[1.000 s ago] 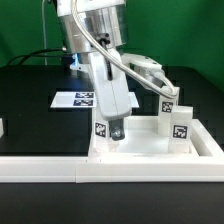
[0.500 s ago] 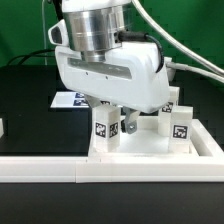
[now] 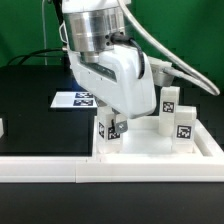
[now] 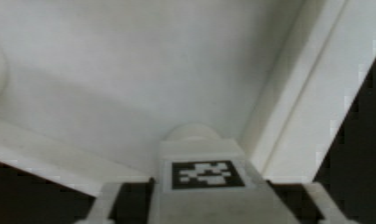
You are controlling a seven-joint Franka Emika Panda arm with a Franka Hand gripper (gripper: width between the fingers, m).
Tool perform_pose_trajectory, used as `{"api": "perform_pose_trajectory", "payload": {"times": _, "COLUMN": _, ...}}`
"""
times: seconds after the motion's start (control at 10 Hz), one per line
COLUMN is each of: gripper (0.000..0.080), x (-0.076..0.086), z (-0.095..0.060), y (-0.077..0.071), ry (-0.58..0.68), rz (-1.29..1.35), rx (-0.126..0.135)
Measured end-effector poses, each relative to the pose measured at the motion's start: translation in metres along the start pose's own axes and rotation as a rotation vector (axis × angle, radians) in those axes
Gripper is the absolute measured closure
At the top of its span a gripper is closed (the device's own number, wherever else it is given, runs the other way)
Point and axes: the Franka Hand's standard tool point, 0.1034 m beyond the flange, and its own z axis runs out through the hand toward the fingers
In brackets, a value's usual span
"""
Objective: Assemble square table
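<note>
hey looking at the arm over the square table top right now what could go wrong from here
1. The gripper holds a tagged leg low over the square top; if it sits off the socket, it may jam or tilt.
2. The arm's bulk is close to the two standing legs; swinging could topple them.

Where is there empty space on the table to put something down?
Bare black table lies at the exterior view's left, between the marker board and the white border rail. It is crowded on the square top, where the gripper holds a leg near two upright legs.
</note>
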Motion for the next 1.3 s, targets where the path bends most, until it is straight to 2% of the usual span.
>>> {"api": "perform_pose_trajectory", "payload": {"times": 0.3, "gripper": 0.0509, "x": 0.0054, "z": -0.0003, "y": -0.0018, "ry": -0.007, "rz": 0.250, "rx": 0.011}}
{"api": "perform_pose_trajectory", "payload": {"times": 0.7, "gripper": 0.0509, "x": 0.0022, "z": -0.0007, "y": -0.0047, "ry": -0.009, "rz": 0.684, "rx": 0.006}}
{"api": "perform_pose_trajectory", "payload": {"times": 0.8, "gripper": 0.0509, "x": -0.0016, "z": -0.0002, "y": -0.0041, "ry": -0.012, "rz": 0.755, "rx": -0.003}}
{"api": "perform_pose_trajectory", "payload": {"times": 1.3, "gripper": 0.0501, "x": -0.0039, "z": 0.0004, "y": -0.0017, "ry": 0.001, "rz": 0.837, "rx": -0.011}}
